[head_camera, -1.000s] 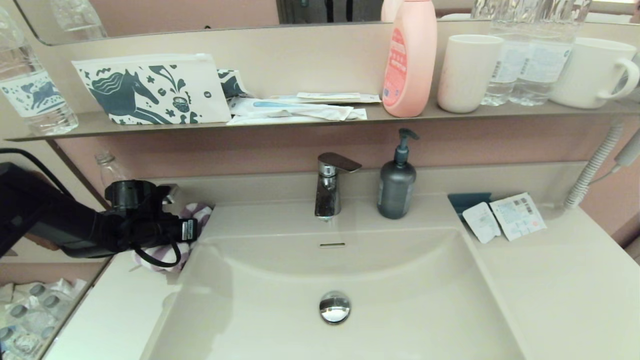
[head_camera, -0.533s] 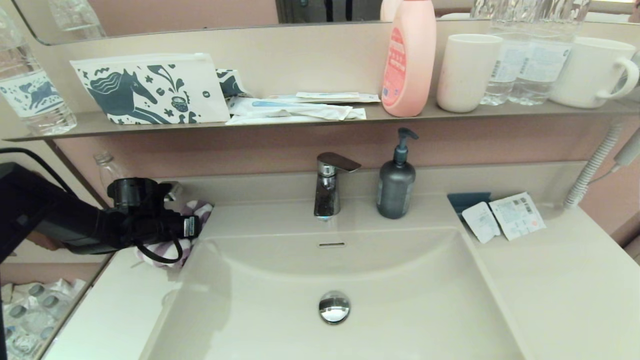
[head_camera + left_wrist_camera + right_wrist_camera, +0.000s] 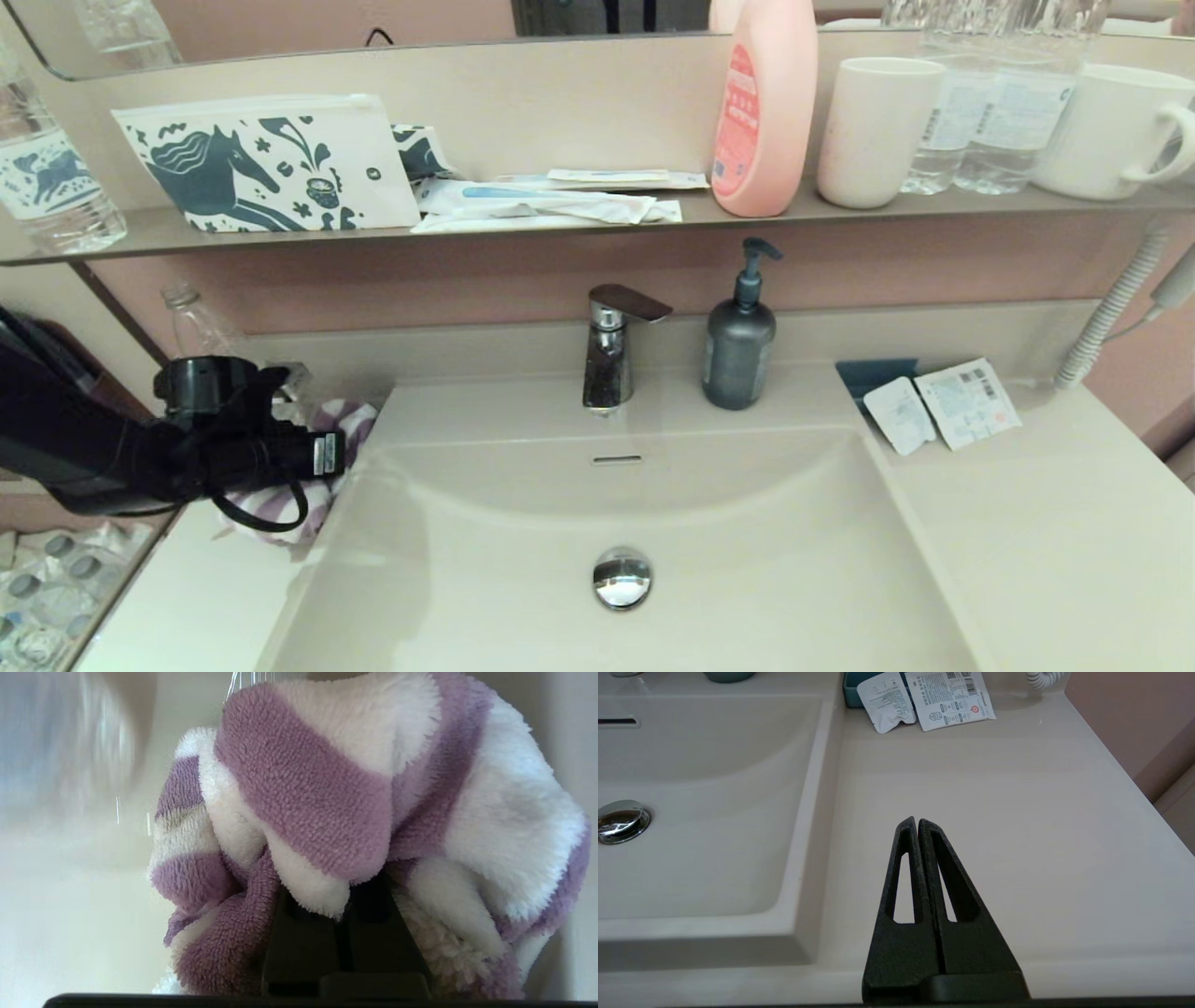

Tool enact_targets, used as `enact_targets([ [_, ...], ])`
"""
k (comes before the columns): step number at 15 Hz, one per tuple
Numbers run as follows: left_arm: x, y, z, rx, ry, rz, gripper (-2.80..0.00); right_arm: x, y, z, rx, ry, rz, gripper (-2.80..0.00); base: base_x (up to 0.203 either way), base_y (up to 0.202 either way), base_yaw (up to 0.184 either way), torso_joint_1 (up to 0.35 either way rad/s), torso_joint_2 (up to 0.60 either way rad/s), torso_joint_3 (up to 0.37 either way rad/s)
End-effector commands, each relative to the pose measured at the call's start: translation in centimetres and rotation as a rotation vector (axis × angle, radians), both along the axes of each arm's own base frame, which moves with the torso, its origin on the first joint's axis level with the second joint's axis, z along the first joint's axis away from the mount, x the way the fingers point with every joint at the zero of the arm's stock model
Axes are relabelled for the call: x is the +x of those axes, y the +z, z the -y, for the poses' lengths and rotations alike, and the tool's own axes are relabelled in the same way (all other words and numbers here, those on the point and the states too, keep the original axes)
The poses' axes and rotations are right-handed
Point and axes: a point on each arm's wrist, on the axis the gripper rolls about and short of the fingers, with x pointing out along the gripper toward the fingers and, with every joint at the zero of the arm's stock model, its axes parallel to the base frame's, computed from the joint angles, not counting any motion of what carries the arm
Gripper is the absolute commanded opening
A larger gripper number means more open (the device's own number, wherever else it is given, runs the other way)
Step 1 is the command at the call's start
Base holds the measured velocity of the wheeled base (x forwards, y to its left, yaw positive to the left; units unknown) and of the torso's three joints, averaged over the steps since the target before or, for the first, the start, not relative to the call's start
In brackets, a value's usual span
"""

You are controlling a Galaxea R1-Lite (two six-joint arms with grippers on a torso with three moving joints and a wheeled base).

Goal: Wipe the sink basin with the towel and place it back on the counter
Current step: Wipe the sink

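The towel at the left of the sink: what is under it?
The towel, clamped in the left end effector, hangs over the beige counter beside the sink basin. The towel hides the end effector's fingertips.

Up on my shelf sit a white horse-print pouch (image 3: 266, 163), pink lotion bottle (image 3: 764, 107) and white cup (image 3: 873, 131), with a chrome faucet (image 3: 611, 345) and grey pump dispenser (image 3: 739, 336) below.

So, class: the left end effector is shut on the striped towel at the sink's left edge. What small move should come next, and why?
Probably carry the towel further left over the counter, away from the sink basin. The left end effector already grips it beside the basin's left edge on the counter, and no cloth lies in the basin, so wiping has not begun.
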Motion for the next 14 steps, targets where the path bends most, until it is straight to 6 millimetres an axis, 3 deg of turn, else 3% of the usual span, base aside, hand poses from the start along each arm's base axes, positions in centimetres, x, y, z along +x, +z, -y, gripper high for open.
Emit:
enact_targets([
  [1, -3.0, 0.7, -0.1, 0.007, 0.006, -0.036, -2.80, 0.0, 0.0, 0.0, 0.000, 0.000, 0.000, -2.80, 0.000, 0.000, 0.000, 0.000, 0.00, 0.000],
  [8, -9.6, 1.1, 0.3, -0.013, 0.043, -0.142, -2.80, 0.0, 0.0, 0.0, 0.000, 0.000, 0.000, -2.80, 0.000, 0.000, 0.000, 0.000, 0.00, 0.000],
  [14, -14.2, 1.6, -1.5, 0.045, 0.048, -0.221, -2.80, 0.0, 0.0, 0.0, 0.000, 0.001, 0.000, -2.80, 0.000, 0.000, 0.000, 0.000, 0.00, 0.000],
])
